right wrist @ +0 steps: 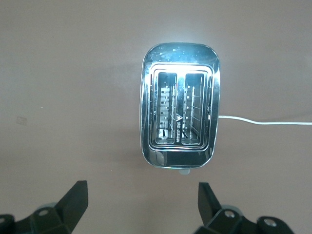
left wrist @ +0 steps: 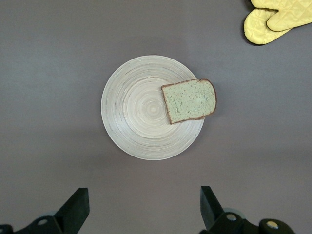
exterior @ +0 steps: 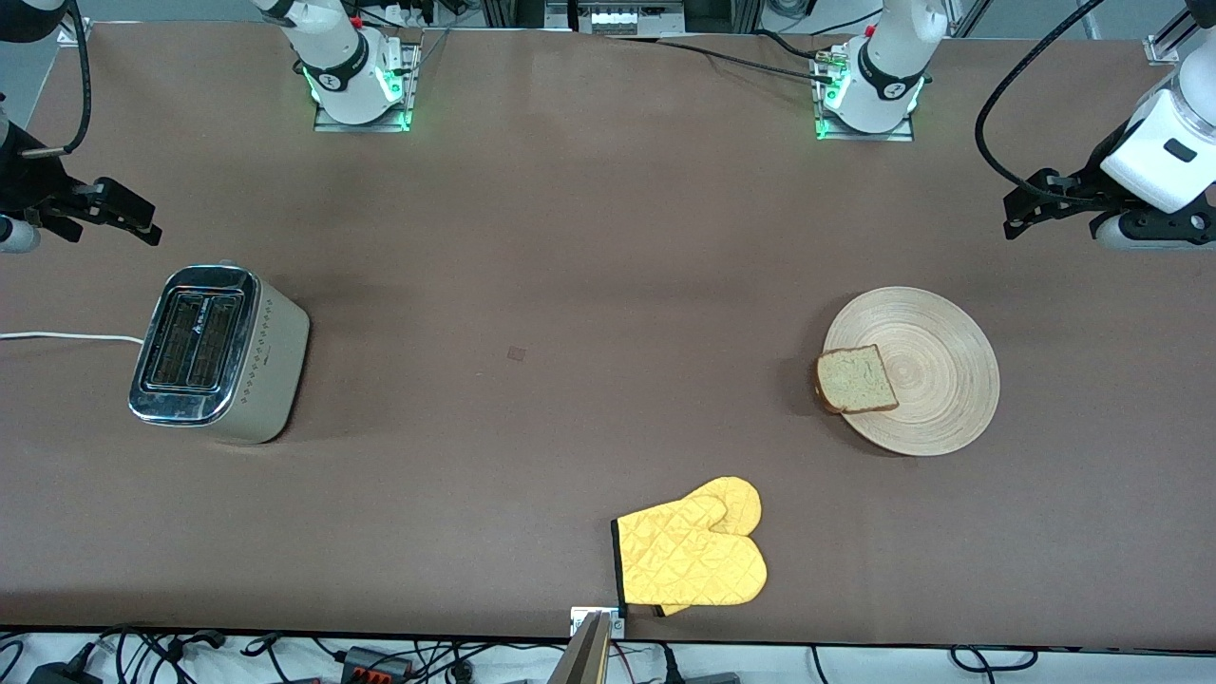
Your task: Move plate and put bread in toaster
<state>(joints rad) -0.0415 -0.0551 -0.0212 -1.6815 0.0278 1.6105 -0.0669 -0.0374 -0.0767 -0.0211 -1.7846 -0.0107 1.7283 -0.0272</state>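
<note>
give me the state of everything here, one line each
plate: flat on the table, bread on its rim
bread: lying flat, one edge past the plate's rim, not held
toaster: upright, both slots empty, cord attached
oven mitts: stacked flat near the table's front edge
left gripper: open, empty, up over the table by the plate
right gripper: open, empty, up over the table by the toaster
</note>
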